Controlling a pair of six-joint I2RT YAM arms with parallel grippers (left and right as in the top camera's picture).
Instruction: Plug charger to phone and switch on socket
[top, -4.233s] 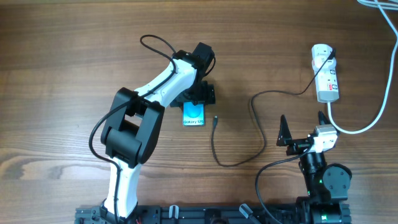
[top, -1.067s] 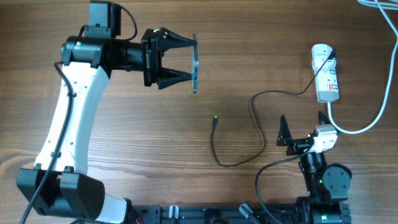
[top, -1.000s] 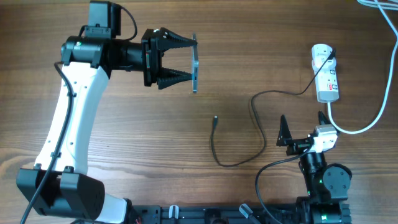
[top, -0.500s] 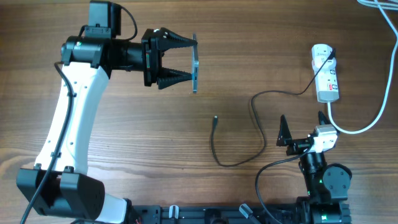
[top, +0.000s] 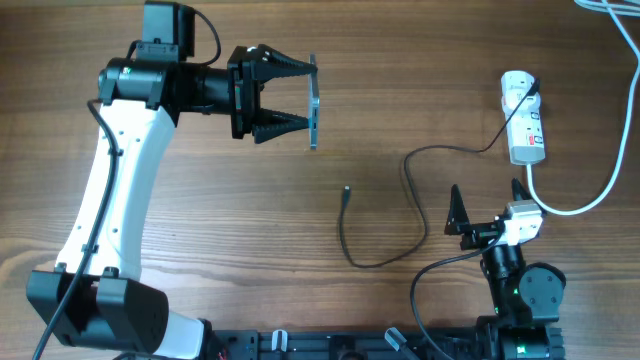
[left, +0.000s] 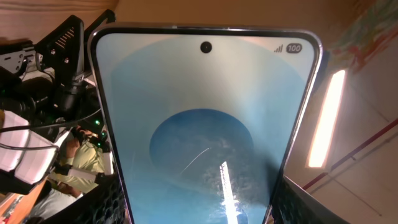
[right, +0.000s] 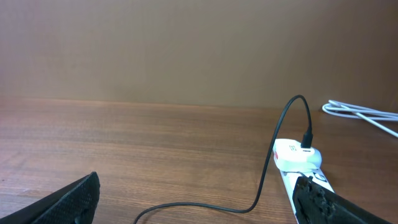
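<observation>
Left jaws clamped on phone (top: 313, 103), held aloft; right jaws wide, empty. The charger tip (top: 346, 191) lies between them: pinch just behind it, align square with port.

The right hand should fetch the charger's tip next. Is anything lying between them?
Nothing visible does. Between the open right hand and the charger's tip, only the charger's own cable loops over the table. The phone is held in the left hand, well away from that path.
</observation>
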